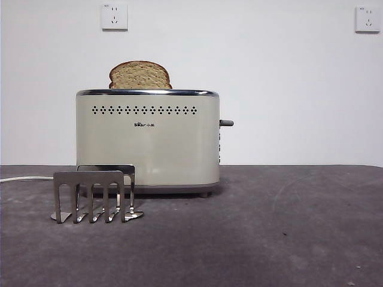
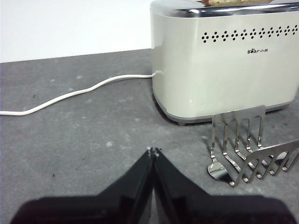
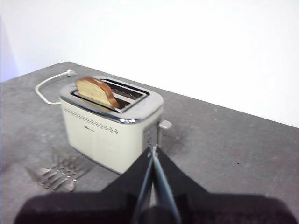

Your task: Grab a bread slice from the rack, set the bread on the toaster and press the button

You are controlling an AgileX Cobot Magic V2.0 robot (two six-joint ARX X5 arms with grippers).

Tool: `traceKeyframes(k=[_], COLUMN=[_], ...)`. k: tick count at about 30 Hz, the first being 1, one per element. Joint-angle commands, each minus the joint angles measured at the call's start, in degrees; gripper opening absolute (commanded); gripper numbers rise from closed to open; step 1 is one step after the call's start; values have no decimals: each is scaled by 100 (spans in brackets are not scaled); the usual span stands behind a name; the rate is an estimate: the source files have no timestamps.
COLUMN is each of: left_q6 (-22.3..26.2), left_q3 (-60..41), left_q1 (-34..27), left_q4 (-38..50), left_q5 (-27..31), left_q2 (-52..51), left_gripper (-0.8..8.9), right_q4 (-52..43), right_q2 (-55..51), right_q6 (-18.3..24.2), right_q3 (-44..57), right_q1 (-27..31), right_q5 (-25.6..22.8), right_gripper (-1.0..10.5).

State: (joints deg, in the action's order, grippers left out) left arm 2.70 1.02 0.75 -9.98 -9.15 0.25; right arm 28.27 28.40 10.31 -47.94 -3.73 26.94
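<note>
Front view: tan, dark-crusted slice of bread [image 1: 140, 75] stands in the cream boxy toaster [image 1: 148, 140] (lever up), the grey metal rack [image 1: 96, 195] just before it. Left gripper [image 2: 153, 150] and right gripper [image 3: 153, 149] are both closed, holding nothing.

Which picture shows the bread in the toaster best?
The right wrist view: it looks down on the bread and shows it standing in one toaster slot, the other slot bare. The front view shows only its domed top above the rim. The left wrist view catches just a sliver at the picture's edge.
</note>
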Motion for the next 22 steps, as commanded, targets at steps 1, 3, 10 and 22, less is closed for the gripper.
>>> traceKeyframes(k=[1, 3, 10, 22], left_q6=[-48, -48, -48, -48], left_q3=[-79, -79, -79, -79], left_q1=[-20, -20, -20, -20], left_q4=[2, 2, 2, 2], left_q5=[11, 11, 11, 11], left_q2=[-15, -15, -15, -15], left_gripper=[-3, -3, -3, -3], right_q4=[-822, -1355, -1853, -1934], right_q2=[-501, -859, -1808, -2647], right_q6=[-160, -295, -686, -1117], right_q3=[1043, 1690, 3082, 4332], right_q1=[2, 2, 2, 2], right_q5=[-13, -52, -942, -1541], right_gripper=[1, 1, 1, 1])
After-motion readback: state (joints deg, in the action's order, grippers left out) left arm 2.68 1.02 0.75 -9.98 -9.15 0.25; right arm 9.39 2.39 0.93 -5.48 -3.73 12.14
